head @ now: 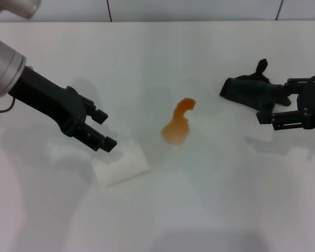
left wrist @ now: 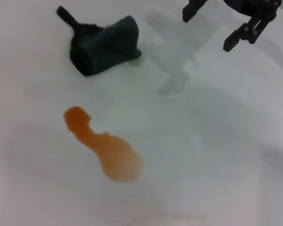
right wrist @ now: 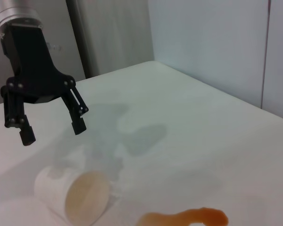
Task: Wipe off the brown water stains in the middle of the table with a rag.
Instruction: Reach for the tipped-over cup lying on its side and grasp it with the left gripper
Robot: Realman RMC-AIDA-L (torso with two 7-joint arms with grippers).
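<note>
A single white cup (head: 121, 167) lay on its side nearest the camera, on the white table (head: 210, 210), its open mouth tan inside (seen from the right wrist). Just above it hovered the left gripper (head: 101, 128), its arm reaching in slanted from the left, fingers spread and holding nothing. One brown stain (head: 177, 126), a blob with a curved tail, sat in the middle of the table, apart from the cup. The one dark rag (head: 250, 89) lay bunched at the right. The right gripper (head: 275, 107) hung low beside the rag, fingers spread, both in the air, clear of the cloth.
</note>
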